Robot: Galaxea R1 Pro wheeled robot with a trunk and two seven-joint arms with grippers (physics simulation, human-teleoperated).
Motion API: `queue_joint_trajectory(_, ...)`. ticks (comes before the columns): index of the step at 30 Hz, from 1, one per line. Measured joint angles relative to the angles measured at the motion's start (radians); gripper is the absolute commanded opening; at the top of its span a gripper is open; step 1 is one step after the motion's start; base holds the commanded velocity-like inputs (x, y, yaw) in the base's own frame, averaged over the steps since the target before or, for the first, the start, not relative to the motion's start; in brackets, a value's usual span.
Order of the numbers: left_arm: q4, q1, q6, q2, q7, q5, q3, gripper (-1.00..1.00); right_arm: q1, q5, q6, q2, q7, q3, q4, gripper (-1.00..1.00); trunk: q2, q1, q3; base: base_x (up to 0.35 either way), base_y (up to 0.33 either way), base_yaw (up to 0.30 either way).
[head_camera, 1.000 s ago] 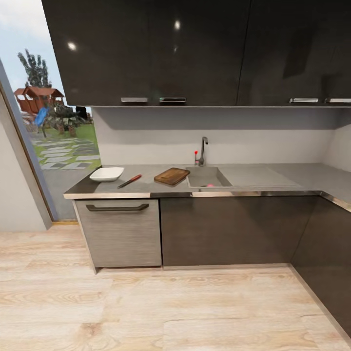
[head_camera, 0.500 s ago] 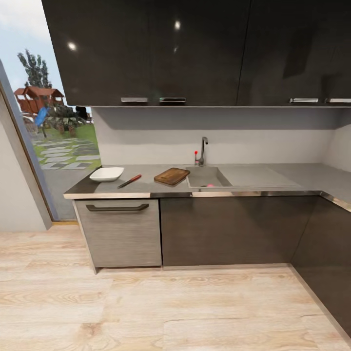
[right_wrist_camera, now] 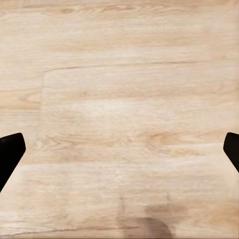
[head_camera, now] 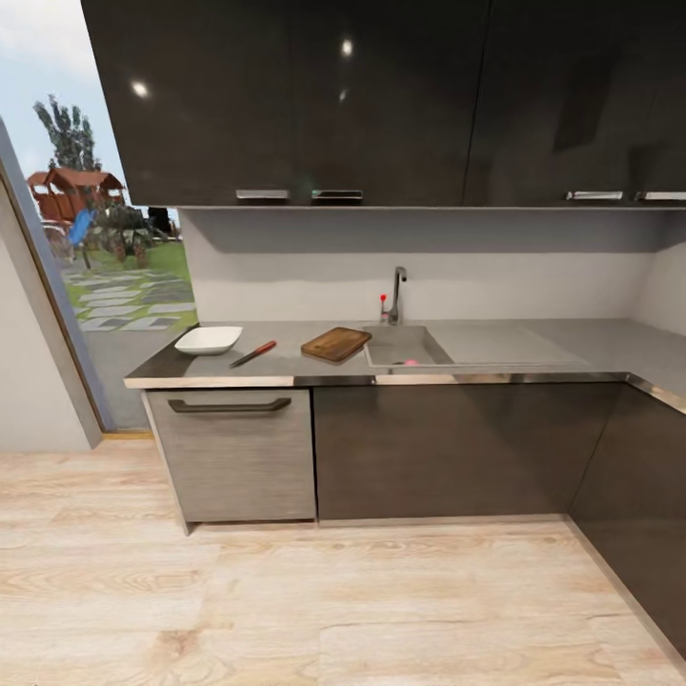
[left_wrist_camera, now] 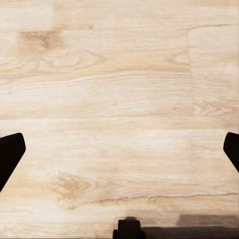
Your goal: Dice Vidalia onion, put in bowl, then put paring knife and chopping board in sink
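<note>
Onion (head_camera: 411, 362) sits low in the sink (head_camera: 405, 347) at mid-table (head_camera: 286, 363), with the chopping board (head_camera: 335, 344) just left of the basin, then the paring knife (head_camera: 252, 354) and the bowl (head_camera: 209, 340) farther left. Left tool (left_wrist_camera: 119, 154) and right tool (right_wrist_camera: 119, 154) both hang spread wide, grasping nothing, over the pale wooden floor (head_camera: 286, 600).

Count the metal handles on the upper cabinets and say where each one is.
4: two side by side under the left doors, above the bowl and chopping board, and two at the far right, the last cut by the picture's edge. More may lie beyond it.
</note>
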State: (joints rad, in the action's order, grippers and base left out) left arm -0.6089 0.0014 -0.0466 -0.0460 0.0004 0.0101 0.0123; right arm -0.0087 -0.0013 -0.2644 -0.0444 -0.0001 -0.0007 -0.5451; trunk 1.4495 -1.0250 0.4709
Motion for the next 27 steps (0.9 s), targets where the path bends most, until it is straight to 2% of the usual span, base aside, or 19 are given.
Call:
queue_joint_trajectory(8,0.02,0.0,-0.002,-0.006,0.0,0.005,0.039,1.0,0.0,0.0,0.001,0.002,0.0,-0.003,0.01,1.0,0.0,0.0,0.012,0.066,-0.005,0.0)
queue_joint_trajectory(27,0.018,0.0,-0.002,-0.008,0.0,0.005,0.042,1.0,0.0,0.0,0.001,0.003,0.0,-0.003,0.009,1.0,0.0,0.001,0.041,0.281,-0.02,0.0)
